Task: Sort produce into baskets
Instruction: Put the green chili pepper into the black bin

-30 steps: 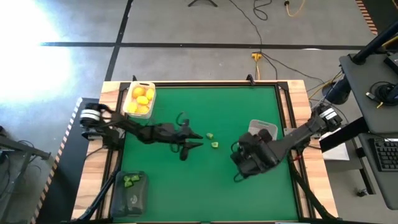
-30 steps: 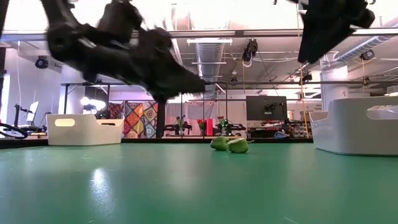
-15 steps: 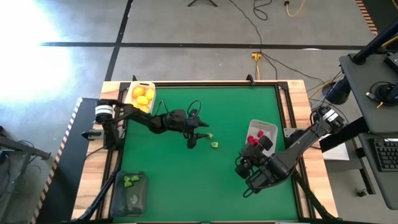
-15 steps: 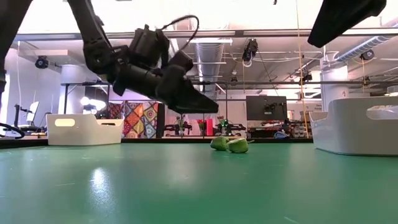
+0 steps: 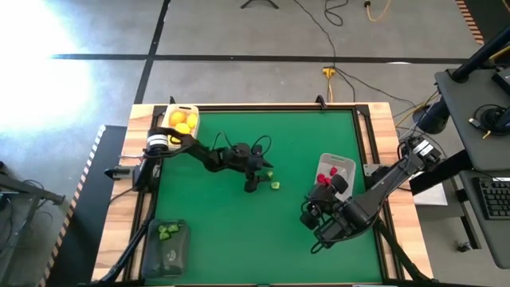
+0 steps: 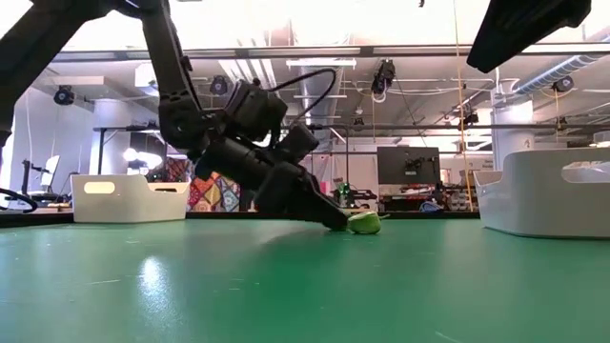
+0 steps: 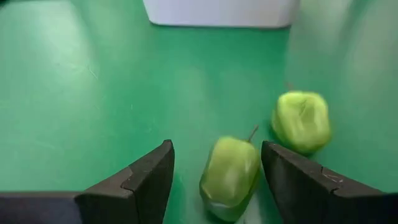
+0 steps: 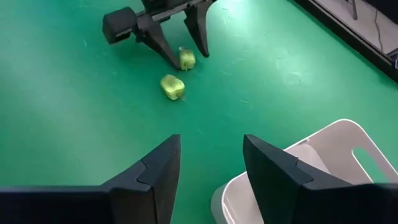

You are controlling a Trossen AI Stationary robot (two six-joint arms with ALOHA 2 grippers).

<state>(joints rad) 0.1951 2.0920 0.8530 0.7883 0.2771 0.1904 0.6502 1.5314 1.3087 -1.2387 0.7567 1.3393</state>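
Two green pieces lie on the green table near its middle: one (image 5: 268, 173) (image 7: 230, 174) and one beside it (image 5: 276, 185) (image 7: 301, 120). My left gripper (image 5: 263, 177) (image 7: 217, 155) is open and low on the table, with a finger on either side of the first green piece and not touching it. It also shows in the low view (image 6: 329, 219). My right gripper (image 5: 317, 217) (image 8: 211, 146) is open and empty, raised at the near right beside the white basket (image 5: 344, 163), which holds red pieces (image 5: 325, 178).
A pale basket (image 5: 191, 112) with yellow fruits (image 5: 182, 123) stands at the far left corner. A dark basket (image 5: 170, 253) with green pieces (image 5: 166, 231) stands at the near left corner. The table's wooden rim (image 5: 239, 107) runs round the green mat.
My left gripper has gone toward the table's right edge and down to the table, and its open fingers now stand around one green piece. My right gripper has drawn back toward the near edge, off the white basket, so the red pieces show. The green pieces have stayed put.
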